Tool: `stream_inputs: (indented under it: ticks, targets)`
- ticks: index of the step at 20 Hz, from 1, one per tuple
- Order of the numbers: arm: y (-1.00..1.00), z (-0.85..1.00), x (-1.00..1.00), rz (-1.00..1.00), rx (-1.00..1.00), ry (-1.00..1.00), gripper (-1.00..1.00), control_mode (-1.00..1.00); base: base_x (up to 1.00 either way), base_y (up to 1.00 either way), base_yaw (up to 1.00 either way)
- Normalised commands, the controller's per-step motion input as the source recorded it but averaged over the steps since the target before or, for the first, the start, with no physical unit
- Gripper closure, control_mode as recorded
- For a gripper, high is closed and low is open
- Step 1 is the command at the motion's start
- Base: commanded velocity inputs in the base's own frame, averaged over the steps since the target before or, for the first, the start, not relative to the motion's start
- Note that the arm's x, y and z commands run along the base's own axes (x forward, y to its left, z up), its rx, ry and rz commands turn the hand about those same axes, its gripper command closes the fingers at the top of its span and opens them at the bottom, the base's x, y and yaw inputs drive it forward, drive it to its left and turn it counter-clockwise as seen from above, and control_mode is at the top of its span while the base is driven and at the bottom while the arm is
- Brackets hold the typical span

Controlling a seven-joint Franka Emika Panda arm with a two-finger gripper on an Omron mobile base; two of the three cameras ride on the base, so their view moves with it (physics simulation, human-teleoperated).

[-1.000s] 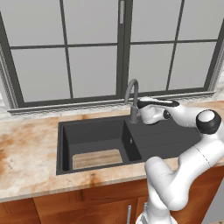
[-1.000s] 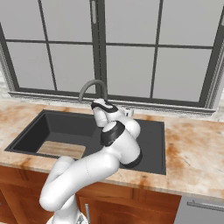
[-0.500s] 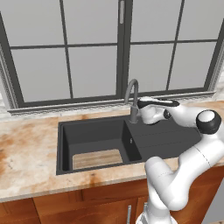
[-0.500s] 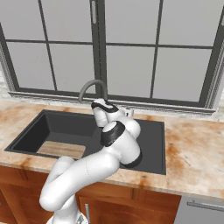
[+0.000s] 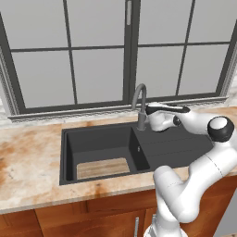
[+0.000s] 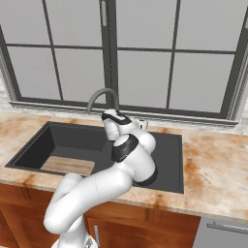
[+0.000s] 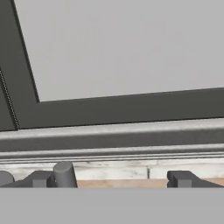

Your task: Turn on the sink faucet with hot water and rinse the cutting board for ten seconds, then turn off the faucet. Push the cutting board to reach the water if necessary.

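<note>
The grey gooseneck sink faucet stands behind the dark sink. No water runs from it. My gripper hovers just right of the faucet's base, pointing at the window, and is open with nothing held. In the hand view a grey stub of the faucet stands just inside the left fingertip of my gripper; whether they touch I cannot tell. The tan cutting board lies flat on the basin floor at its front, away from the spout.
A large dark-framed window with a sill runs close behind the faucet. Marbled stone counter surrounds the sink, with wooden cabinet fronts below.
</note>
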Motion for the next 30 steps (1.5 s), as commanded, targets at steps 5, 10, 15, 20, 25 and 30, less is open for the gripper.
stream_inputs:
  ticks: [5, 10, 15, 20, 25, 30]
  targets:
    - [-0.08, 0.0, 0.0, 0.0, 0.0, 0.0, -1.0, -1.0, 0.0, 0.0, 0.0]
    - [-0.06, 0.0, 0.0, 0.0, 0.0, 0.0, -1.0, -1.0, 0.0, 0.0, 0.0]
    - [-0.04, 0.0, 0.0, 0.0, 0.0, 0.0, -1.0, -1.0, 0.0, 0.0, 0.0]
    - [-0.07, 0.0, 0.0, 0.0, 0.0, 0.0, -1.0, -1.0, 0.0, 0.0, 0.0]
    - [-0.07, 0.0, 0.0, 0.0, 0.0, 0.0, -1.0, -1.0, 0.0, 0.0, 0.0]
    - [-0.11, 0.0, 0.0, 0.0, 0.0, 0.0, -1.0, -1.0, 0.0, 0.0, 0.0]
